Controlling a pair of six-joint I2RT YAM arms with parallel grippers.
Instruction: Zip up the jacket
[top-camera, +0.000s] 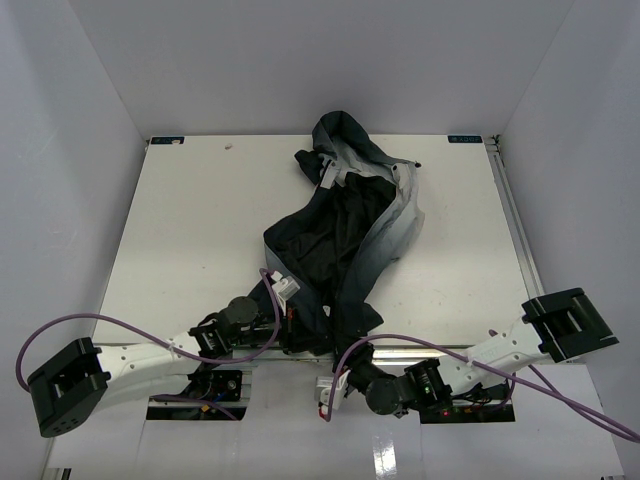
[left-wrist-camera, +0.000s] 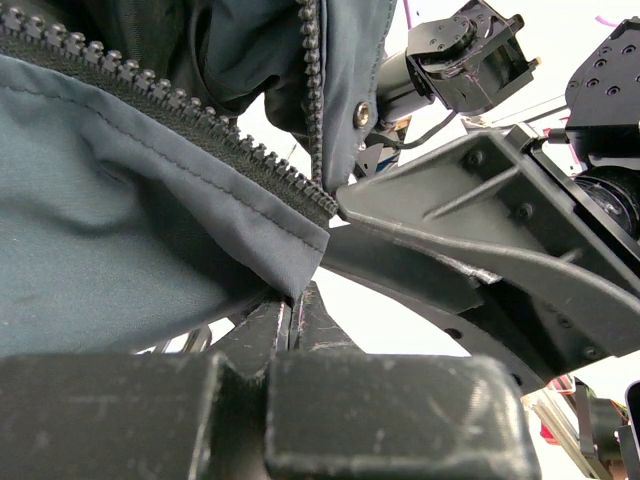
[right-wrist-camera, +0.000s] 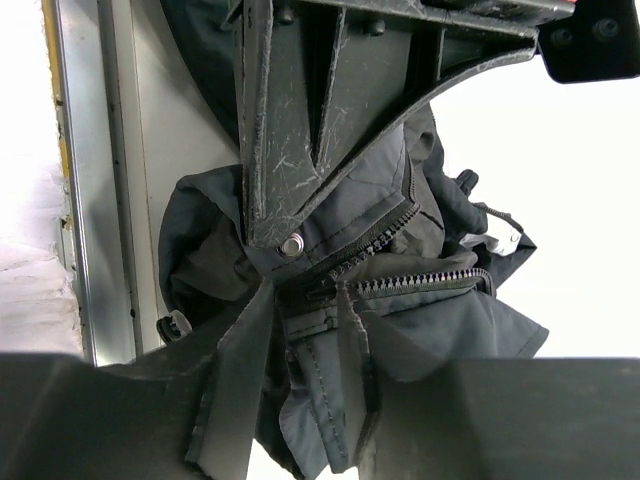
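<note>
White table (top-camera: 200, 220) holds the jacket (top-camera: 350, 230), stretched long from the far side to the near edge. The left gripper (left-wrist-camera: 296, 303) pinches its bottom corner tight. The right gripper (top-camera: 345, 362), just beside, reaches around the zipper (right-wrist-camera: 420, 283) bottom; I cannot tell if it grips.

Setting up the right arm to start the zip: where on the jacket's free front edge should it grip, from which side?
Probably the bottom end of the free zipper edge, by its snap, approached from the robot's right. The left gripper is shut on the other hem corner, and this edge hangs as a thin flat strip, easy to pinch across.
</note>
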